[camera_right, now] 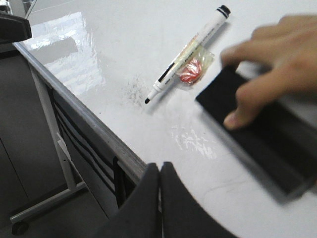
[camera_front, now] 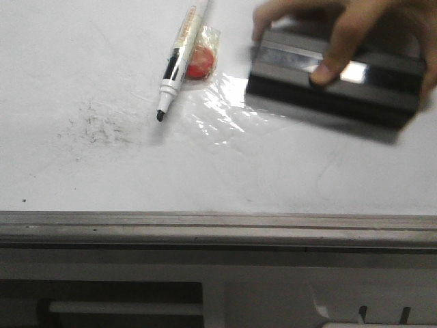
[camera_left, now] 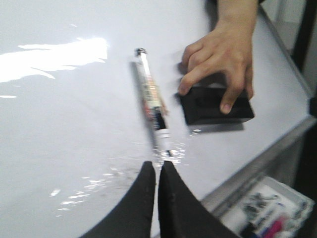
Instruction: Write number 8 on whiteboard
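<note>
The whiteboard (camera_front: 102,171) (camera_left: 74,129) (camera_right: 143,29) lies flat, glossy with glare. The number 8 is out of view; only faint grey specks (camera_front: 95,126) and thin traces show. An uncapped white marker (camera_front: 181,51) (camera_left: 151,106) (camera_right: 190,52) lies loose on the board. A person's hand (camera_front: 355,27) (camera_left: 223,54) presses a black eraser (camera_front: 287,82) (camera_left: 208,111) (camera_right: 257,134) onto the board beside it. My left gripper (camera_left: 158,163) is shut and holds nothing, its tips just short of the marker's nib. Over the board's near edge my right gripper (camera_right: 159,165) is shut, holding nothing. Neither gripper shows in the front view.
A red item in a clear wrapper (camera_front: 201,61) (camera_right: 190,72) lies against the marker. A grey metal ledge (camera_front: 218,229) (camera_right: 74,106) runs along the board's near edge. Below the edge sits a tray of pens (camera_left: 267,218) and a stand leg (camera_right: 49,148).
</note>
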Controlling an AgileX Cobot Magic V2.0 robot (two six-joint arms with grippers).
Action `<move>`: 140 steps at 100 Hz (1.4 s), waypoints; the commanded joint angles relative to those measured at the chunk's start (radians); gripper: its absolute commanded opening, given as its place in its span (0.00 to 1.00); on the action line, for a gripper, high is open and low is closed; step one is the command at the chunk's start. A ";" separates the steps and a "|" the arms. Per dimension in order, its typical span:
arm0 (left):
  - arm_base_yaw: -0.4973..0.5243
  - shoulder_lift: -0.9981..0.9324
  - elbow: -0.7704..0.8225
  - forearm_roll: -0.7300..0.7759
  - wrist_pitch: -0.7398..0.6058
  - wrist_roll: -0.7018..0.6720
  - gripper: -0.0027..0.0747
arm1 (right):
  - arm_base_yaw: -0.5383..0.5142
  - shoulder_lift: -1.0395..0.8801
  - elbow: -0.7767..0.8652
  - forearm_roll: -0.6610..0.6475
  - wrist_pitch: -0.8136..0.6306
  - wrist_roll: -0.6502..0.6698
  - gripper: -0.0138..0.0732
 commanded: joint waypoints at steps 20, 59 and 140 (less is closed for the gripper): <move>0.231 -0.283 0.221 0.658 -0.135 -0.535 0.01 | -0.007 0.003 -0.028 0.007 -0.061 -0.004 0.09; 0.493 -0.321 0.255 0.729 0.164 -0.715 0.01 | -0.007 0.003 -0.028 0.007 -0.060 -0.004 0.09; 0.493 -0.321 0.253 0.624 0.221 -0.715 0.01 | -0.007 0.003 -0.028 0.007 -0.060 -0.004 0.09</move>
